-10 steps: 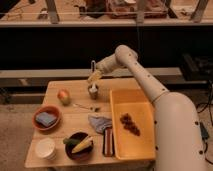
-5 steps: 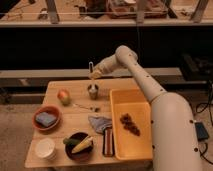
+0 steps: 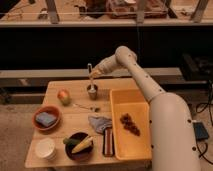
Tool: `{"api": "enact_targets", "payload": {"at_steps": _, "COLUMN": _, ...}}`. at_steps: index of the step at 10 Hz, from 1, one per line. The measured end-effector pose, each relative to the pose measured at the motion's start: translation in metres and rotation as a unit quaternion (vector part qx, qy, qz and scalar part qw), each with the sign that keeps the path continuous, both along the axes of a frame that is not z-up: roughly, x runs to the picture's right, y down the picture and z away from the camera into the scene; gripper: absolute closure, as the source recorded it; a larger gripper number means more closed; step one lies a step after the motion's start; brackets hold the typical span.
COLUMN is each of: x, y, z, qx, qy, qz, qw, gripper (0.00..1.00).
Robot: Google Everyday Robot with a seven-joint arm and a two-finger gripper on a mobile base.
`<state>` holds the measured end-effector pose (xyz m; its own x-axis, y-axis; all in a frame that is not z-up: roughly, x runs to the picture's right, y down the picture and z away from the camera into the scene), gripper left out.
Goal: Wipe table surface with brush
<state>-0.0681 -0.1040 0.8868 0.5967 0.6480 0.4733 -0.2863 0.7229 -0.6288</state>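
The brush [image 3: 90, 69] is a slim pale stick held upright in my gripper [image 3: 93, 74], standing in the small grey cup [image 3: 92, 92]. The gripper is shut on the brush's lower part, and the brush's top end points upward. The brush's lower end is still inside the cup. The light-wood table surface [image 3: 70, 127] lies below. The arm reaches in from the right, over the back edge of the table.
A big yellow tub [image 3: 142, 145] with dark bits fills the table's right side. An apple [image 3: 63, 95], a thin metal utensil [image 3: 85, 106], a grey cloth [image 3: 99, 122], an orange bowl with a sponge [image 3: 37, 122], a white cup [image 3: 45, 148] and a dark bowl with corn [image 3: 80, 145] stand on the table.
My gripper has shut on the brush, above the grey cup. Nothing else on the table has moved.
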Motion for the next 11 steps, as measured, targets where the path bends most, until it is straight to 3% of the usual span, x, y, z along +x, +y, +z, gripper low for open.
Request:
{"api": "enact_targets", "payload": {"at_steps": 3, "x": 0.012, "y": -0.006, "z": -0.021, "qx": 0.022, "qy": 0.001, "qz": 0.006, "qw": 0.9998, "gripper": 1.00}}
{"api": "enact_targets", "payload": {"at_steps": 8, "x": 0.034, "y": -0.039, "z": -0.098, "qx": 0.070, "qy": -0.010, "qz": 0.023, "qw": 0.9972, "gripper": 1.00}}
{"api": "enact_targets", "payload": {"at_steps": 11, "x": 0.035, "y": -0.035, "z": -0.133, "qx": 0.087, "qy": -0.023, "qz": 0.021, "qw": 0.9957, "gripper": 1.00}}
